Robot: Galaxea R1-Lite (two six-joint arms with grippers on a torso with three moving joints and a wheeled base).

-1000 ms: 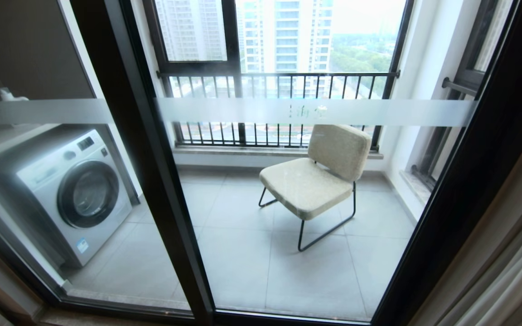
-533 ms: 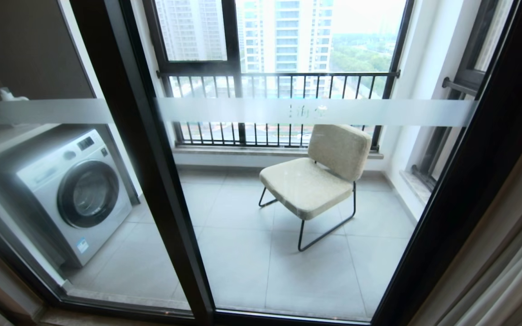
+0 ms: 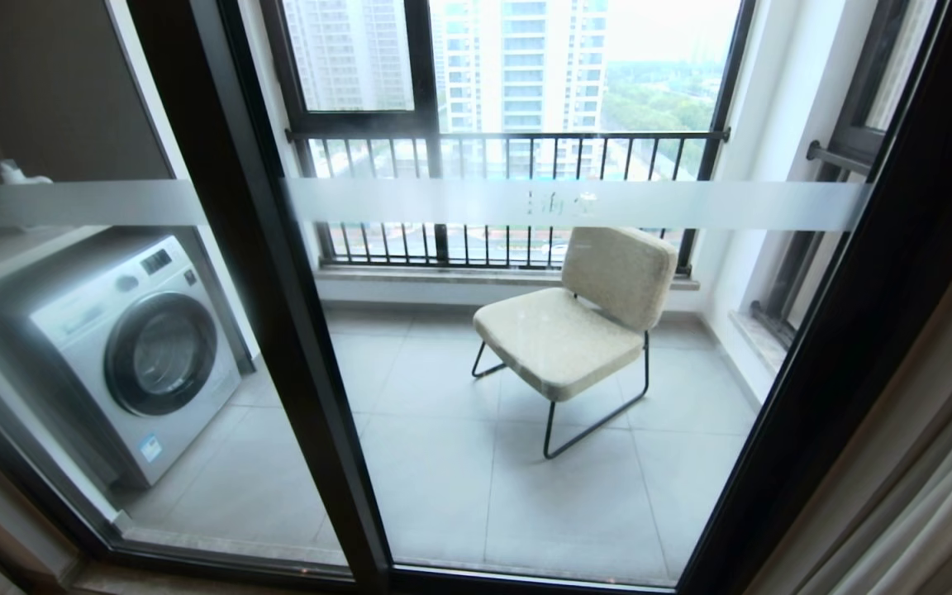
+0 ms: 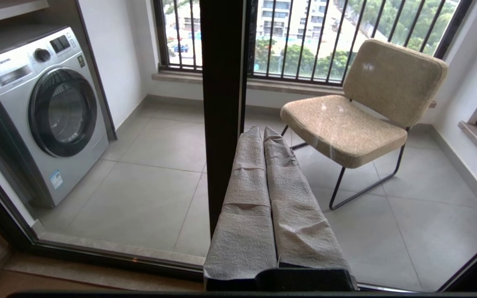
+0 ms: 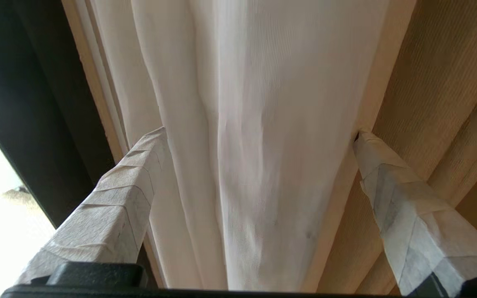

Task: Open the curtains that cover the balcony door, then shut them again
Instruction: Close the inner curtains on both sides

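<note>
The balcony door (image 3: 278, 330) stands uncovered, with black frames and a frosted band across the glass. The curtains (image 3: 939, 496) are bunched at the right edge of the head view; neither arm shows there. In the right wrist view my right gripper (image 5: 259, 133) is open wide. A gathered fold of the sheer white curtain (image 5: 255, 124) fills the gap between its taped fingertips. The thick beige curtain (image 5: 441, 82) hangs just beyond one fingertip. My left gripper (image 4: 261, 130) is shut on nothing and faces the door's black centre post (image 4: 222, 103).
Behind the glass, a washing machine (image 3: 129, 347) stands on the left and a beige chair (image 3: 575, 322) on the right. A barred outer window (image 3: 509, 157) lies beyond. The black door frame (image 5: 35, 103) runs close beside the right gripper.
</note>
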